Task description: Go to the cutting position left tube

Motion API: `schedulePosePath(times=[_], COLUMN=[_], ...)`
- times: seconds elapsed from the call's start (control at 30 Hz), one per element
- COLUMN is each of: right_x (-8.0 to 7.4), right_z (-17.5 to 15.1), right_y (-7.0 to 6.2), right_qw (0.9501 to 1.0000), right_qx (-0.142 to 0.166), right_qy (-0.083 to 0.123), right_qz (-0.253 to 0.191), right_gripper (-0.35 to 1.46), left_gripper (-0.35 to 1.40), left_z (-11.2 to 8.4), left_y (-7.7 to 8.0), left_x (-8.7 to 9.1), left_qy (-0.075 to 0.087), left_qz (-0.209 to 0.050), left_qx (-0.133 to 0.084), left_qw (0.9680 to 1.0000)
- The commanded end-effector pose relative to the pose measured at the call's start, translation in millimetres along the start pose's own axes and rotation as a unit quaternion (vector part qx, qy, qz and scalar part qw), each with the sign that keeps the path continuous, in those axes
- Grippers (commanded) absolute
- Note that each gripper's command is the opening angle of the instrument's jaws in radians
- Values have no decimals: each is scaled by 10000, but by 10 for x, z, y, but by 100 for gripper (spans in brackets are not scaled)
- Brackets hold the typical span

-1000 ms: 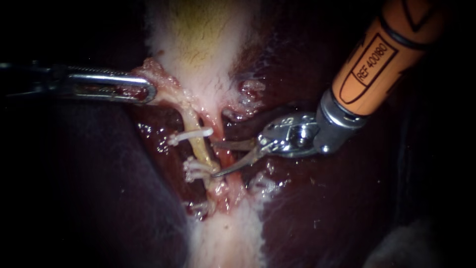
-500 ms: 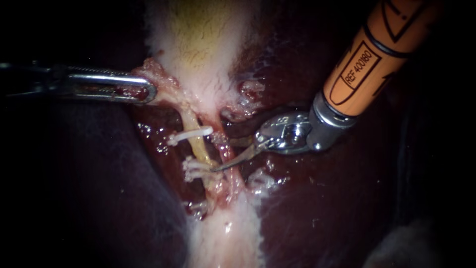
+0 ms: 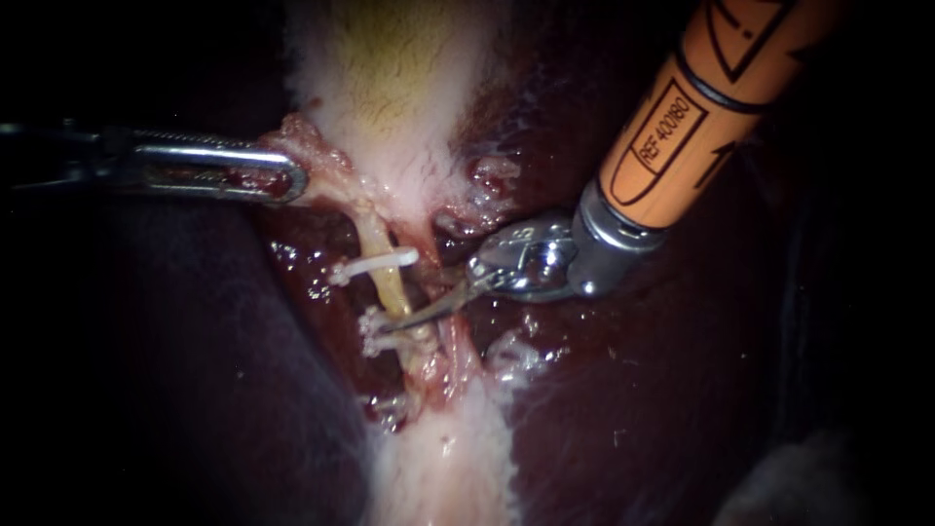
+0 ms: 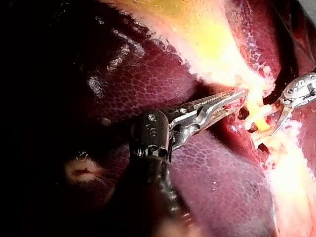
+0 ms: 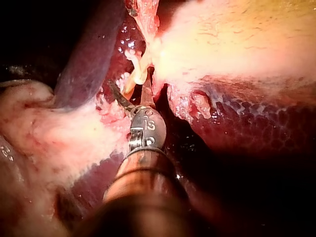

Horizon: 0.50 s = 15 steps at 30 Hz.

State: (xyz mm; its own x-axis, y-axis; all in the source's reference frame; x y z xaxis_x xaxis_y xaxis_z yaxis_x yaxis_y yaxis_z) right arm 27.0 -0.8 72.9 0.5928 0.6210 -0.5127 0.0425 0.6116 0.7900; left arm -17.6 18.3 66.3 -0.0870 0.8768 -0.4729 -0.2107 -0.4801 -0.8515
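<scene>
Dark surroundings (image 3: 906, 244) everywhere (light falls only mid-scene).

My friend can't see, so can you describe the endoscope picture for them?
The right instrument, jaws open, is at the pale left tube between two white clips. The left instrument, jaws shut, holds tissue at the gallbladder edge, with dark liver around.

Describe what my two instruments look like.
Left instrument: dark shaft, black wrist joint, long slim silvery jaws with toothed edges. Right instrument: orange shaft with black line markings, silver collar, shiny metal wrist, thin curved blades.
</scene>
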Motion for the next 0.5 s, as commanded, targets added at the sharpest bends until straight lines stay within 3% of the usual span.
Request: schedulePosePath(times=[0.03, 0.33, 0.5], right_x=[2, 11, 15], right_z=[3, 16, 16], right_y=[-2, -32, -41], right_qw=[10000, 9991, 9983], right_qx=[8, 389, 520], right_qy=[27, 190, 259], right_qz=[-2, -12, -30], right_gripper=[141, 143, 141], left_gripper=[-35, -35, -35], left_z=[0, 0, 0], left_y=[0, -1, -1], left_x=[0, 0, 0], left_qy=[0, -1, -1], left_qz=[1, 30, 30], left_qx=[-1, -3, -3], left_qw=[10000, 10000, 10000])
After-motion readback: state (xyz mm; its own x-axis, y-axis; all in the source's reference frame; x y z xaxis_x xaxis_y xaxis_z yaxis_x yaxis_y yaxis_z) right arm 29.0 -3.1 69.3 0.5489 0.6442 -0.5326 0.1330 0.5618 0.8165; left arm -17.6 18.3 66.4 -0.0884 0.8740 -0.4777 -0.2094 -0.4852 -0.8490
